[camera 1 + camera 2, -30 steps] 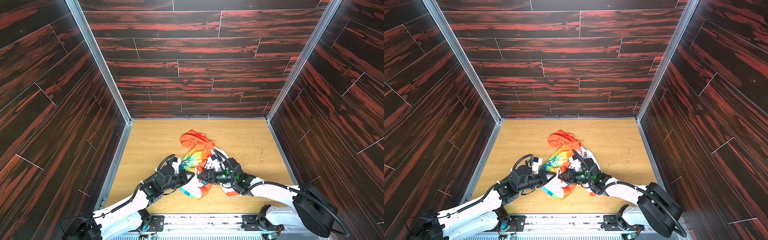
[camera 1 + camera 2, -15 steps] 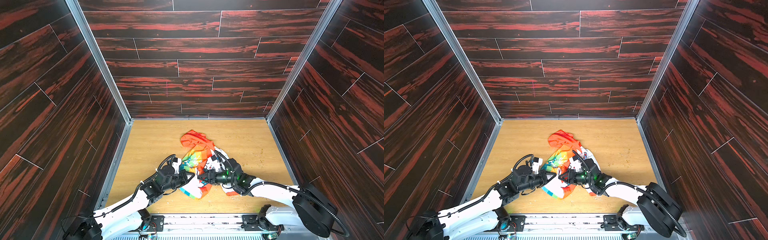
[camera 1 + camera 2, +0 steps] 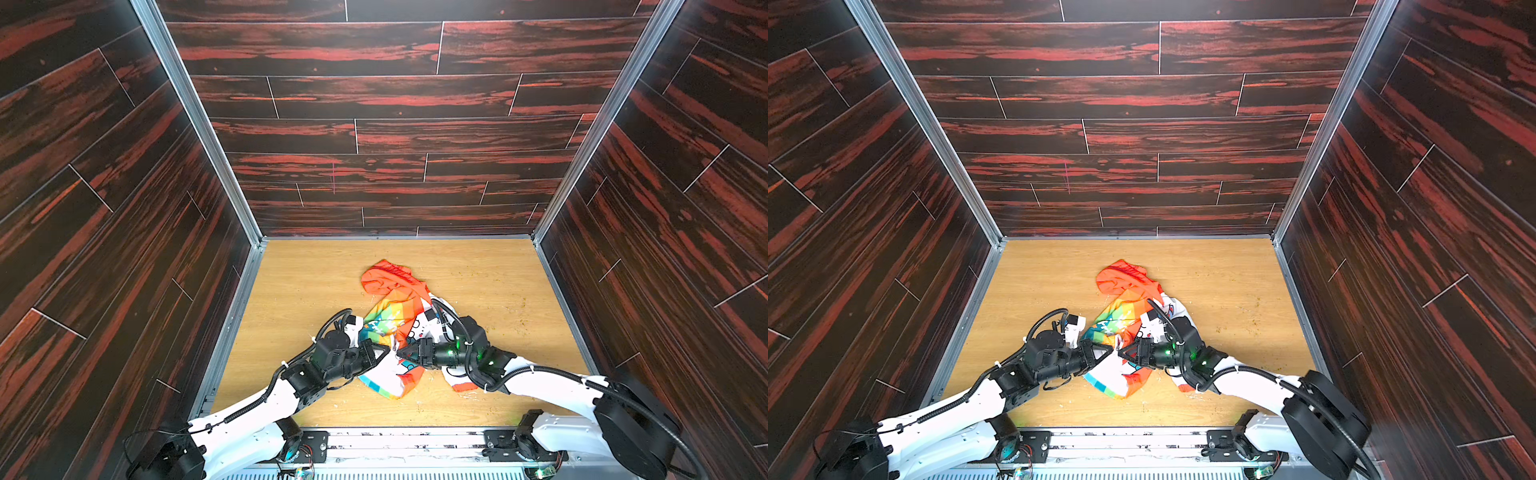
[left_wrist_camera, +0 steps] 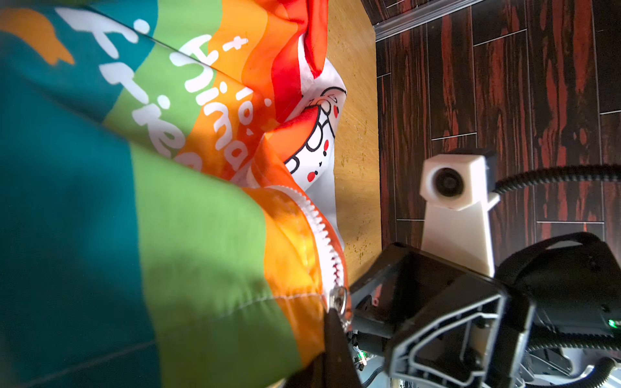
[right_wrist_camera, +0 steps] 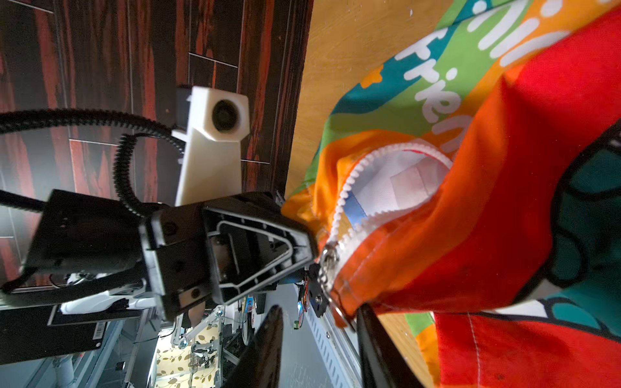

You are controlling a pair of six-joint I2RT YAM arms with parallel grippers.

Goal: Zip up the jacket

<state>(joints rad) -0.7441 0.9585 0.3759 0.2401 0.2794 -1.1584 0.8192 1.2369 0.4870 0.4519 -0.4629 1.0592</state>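
Wooden tabletop (image 3: 299, 291), boxed in by dark plank panels (image 3: 374, 104). Your jacket (image 3: 395, 307) lies bunched near its middle, closer to the front edge, with the orange hood (image 3: 384, 276) toward the back edge and the hem end lifted between the two arms.

Zip: the slider (image 5: 327, 257) sits at the hem end. Above it the two rows of white teeth (image 5: 346, 188) gape in an oval over the white lining (image 5: 396, 188). Judged: closing has hardly begun.

Your left gripper (image 3: 386, 352) has its fingers pressed together on the orange hem (image 5: 302, 215), just beside the slider. Your right gripper (image 3: 400, 353) meets it nearly tip to tip. In its wrist view its fingers (image 5: 373, 336) stand apart, the slider hangs just off their tips, and no clamp on anything is seen.

Risks you should weigh:
- If you close the right fingers slightly off, they take trim instead of the slider, and the pull only drags cloth.
- The cloth above the slider is slack and folded. Drawn toward the hood, lining or trim could feed into the slider and jam it.
- The left pinch holds little cloth. If it slips, the whole jacket follows the pull.
- The grippers are almost touching, so a small misalignment knocks them together.
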